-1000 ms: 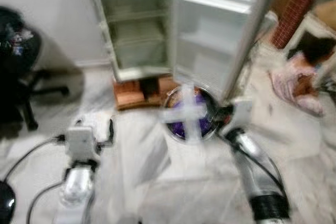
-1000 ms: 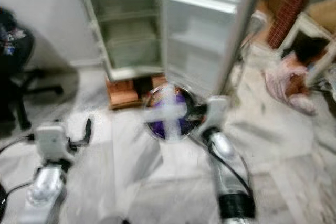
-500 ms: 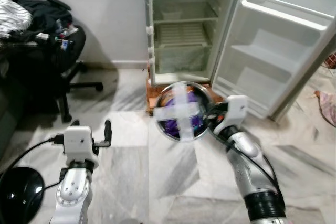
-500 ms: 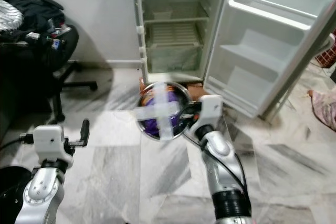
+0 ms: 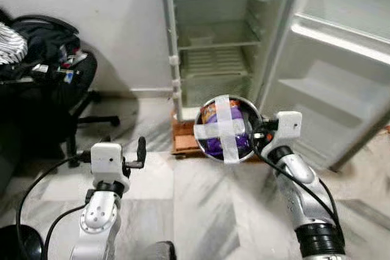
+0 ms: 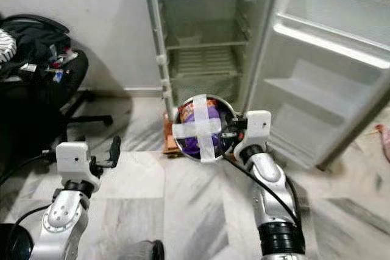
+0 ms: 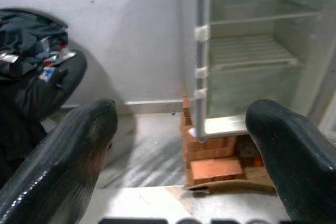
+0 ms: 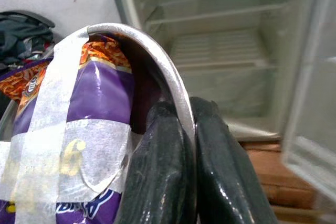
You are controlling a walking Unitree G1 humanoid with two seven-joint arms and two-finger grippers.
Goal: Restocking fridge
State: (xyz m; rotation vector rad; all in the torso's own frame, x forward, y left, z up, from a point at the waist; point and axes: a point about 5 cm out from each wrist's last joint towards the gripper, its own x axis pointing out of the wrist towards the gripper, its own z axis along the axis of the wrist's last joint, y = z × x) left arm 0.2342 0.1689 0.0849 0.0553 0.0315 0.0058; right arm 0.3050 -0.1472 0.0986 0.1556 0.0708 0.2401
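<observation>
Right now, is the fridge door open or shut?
Open. The fridge door is swung wide to the right, and the bare shelves inside the fridge show.

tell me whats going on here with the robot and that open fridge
The robot stands facing an open fridge whose shelves look bare. Its right gripper is clamped on the rim of a steel bowl, which holds a purple snack packet strapped in by a cross of white tape. The bowl is held up in front of the lower fridge compartment, not yet inside. The left gripper is open and holds nothing.
</observation>
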